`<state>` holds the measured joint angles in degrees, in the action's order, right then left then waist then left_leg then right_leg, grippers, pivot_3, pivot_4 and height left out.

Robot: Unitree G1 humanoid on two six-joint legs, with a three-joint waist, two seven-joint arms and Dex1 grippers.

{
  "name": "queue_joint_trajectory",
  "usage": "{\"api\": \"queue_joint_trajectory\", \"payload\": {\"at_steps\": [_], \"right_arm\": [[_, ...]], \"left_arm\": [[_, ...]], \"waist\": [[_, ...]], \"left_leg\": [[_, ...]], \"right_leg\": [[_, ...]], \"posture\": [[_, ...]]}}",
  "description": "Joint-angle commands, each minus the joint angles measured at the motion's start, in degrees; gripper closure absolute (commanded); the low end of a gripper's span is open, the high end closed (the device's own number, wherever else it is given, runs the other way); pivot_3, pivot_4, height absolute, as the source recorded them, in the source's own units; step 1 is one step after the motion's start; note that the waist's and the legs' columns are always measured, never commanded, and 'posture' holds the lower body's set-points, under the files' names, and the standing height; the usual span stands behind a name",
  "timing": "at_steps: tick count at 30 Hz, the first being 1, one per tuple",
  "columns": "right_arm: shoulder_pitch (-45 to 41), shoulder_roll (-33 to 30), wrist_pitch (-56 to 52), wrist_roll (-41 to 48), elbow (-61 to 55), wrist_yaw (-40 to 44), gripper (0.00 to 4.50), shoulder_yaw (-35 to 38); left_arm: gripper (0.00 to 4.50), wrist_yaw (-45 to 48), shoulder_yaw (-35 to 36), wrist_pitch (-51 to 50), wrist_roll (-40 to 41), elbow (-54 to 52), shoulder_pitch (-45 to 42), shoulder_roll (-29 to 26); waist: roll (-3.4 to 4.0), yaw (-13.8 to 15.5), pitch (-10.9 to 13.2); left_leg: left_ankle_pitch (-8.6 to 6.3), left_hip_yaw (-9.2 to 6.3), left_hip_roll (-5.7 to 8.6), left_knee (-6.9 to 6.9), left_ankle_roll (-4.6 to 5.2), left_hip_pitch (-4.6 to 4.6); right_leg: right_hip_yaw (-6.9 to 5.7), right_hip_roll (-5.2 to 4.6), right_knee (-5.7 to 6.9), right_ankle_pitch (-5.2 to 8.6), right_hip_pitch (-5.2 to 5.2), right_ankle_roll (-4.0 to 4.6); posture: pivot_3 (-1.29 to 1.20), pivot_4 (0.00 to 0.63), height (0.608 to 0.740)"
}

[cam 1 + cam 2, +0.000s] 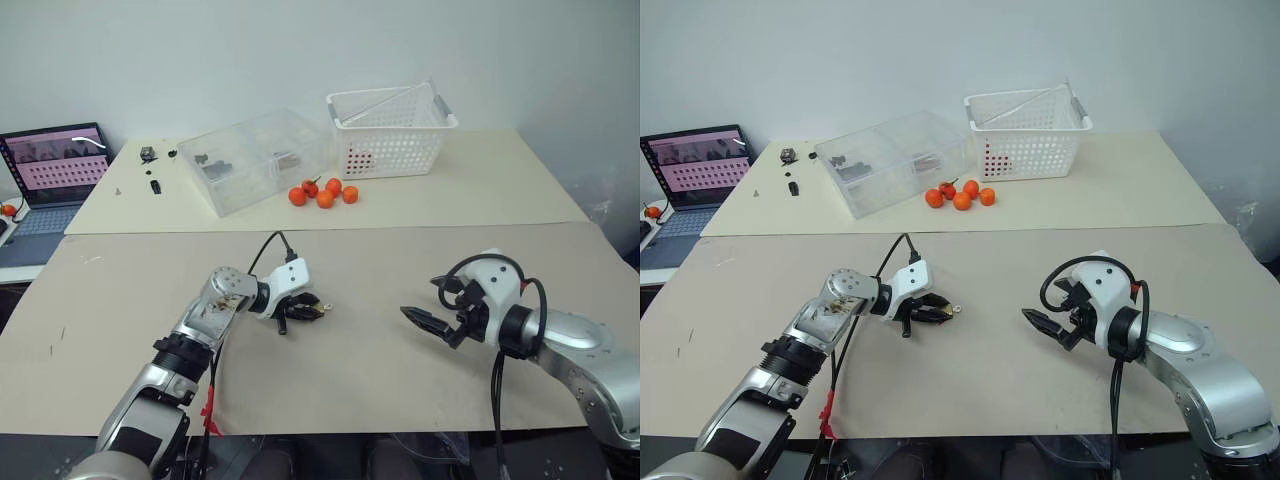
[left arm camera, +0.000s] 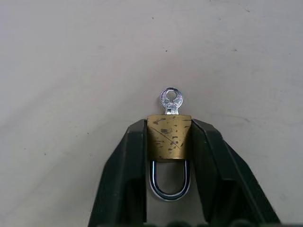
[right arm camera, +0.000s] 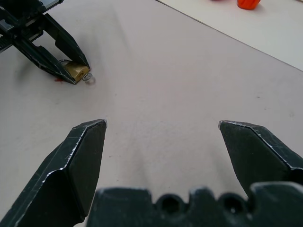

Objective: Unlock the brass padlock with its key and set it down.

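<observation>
The brass padlock [image 2: 169, 137] lies flat on the beige table, its silvery shackle [image 2: 169, 189] pointing back toward the wrist. A small silver key [image 2: 171, 100] sticks out of its bottom. My left gripper [image 1: 305, 308] is shut on the padlock, one black finger pressed against each side of the brass body. The right wrist view also catches the padlock [image 3: 75, 71] and the key [image 3: 88, 79] at the tips of the left fingers. To the right, my right gripper [image 1: 430, 325] hovers just above the table, open and holding nothing, pointing toward the padlock.
At the back of the table stand a clear plastic box [image 1: 255, 160] and a white basket [image 1: 390, 130], with several orange-red fruits [image 1: 325, 192] in front of them. A laptop [image 1: 55, 165] sits far left, beside small dark parts [image 1: 150, 160].
</observation>
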<state>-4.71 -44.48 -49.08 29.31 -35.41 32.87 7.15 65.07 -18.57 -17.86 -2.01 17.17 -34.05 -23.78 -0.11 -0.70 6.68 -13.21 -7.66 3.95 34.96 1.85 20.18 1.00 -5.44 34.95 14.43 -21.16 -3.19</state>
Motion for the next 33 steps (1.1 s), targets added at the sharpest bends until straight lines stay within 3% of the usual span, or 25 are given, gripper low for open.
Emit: {"api": "queue_joint_trajectory", "payload": {"at_steps": [1,11,19,23,29,33], "right_arm": [[-1.4,-0.1,1.7,-0.3,-0.8,0.6,0.0,0.3],[-4.5,-1.9,2.3,0.1,-1.1,4.5,0.0,-0.9],[-12.3,-9.2,9.6,-7.6,-0.1,11.6,0.0,-9.2],[-11.1,-9.1,17.9,-12.8,1.7,14.1,0.0,-14.0],[-10.8,-6.2,29.6,-21.3,3.8,12.7,0.0,-17.4],[-10.9,-4.1,36.0,-26.7,4.4,11.7,0.0,-19.5]], "left_arm": [[3.68,0.5,-1.1,-0.7,-0.2,0.7,0.7,-0.9],[3.68,8.5,0.6,3.9,3.5,4.5,-8.6,-1.6],[3.68,15.0,0.6,1.2,6.6,7.2,-15.3,-1.3],[3.68,26.8,-3.1,-2.4,9.4,4.0,-16.8,-6.4],[3.68,27.4,-12.1,-0.8,15.9,6.2,-20.7,-11.8],[3.68,27.4,-15.9,-0.2,18.9,9.4,-23.5,-11.5]], "waist": [[0.0,0.0,0.0],[-0.04,0.0,0.0],[-0.03,-0.2,0.1],[-0.11,-0.5,0.1],[-0.09,-0.2,0.1],[-0.09,-0.1,0.1]], "left_leg": [[0.0,0.0,0.0,0.0,0.0,0.0],[0.0,0.02,0.01,0.01,0.0,0.07],[0.0,0.15,0.04,0.0,-0.01,0.11],[0.0,0.22,-0.03,-0.02,0.0,0.14],[0.01,0.24,-0.08,0.03,-0.01,0.12],[0.01,0.2,-0.08,0.03,-0.01,0.11]], "right_leg": [[0.0,0.0,0.0,0.0,0.0,0.0],[-0.01,0.0,0.0,0.0,-0.07,0.0],[-0.05,-0.01,-0.01,0.01,-0.07,-0.02],[-0.08,0.08,-0.02,0.02,-0.11,-0.03],[-0.07,0.11,0.02,0.02,-0.12,-0.02],[-0.07,0.13,0.04,0.03,-0.13,-0.04]], "posture": [[0.0,0.15,0.74],[0.0,0.15,0.74],[0.0,0.15,0.74],[0.0,0.15,0.74],[0.0,0.15,0.74],[0.0,0.15,0.74]]}}
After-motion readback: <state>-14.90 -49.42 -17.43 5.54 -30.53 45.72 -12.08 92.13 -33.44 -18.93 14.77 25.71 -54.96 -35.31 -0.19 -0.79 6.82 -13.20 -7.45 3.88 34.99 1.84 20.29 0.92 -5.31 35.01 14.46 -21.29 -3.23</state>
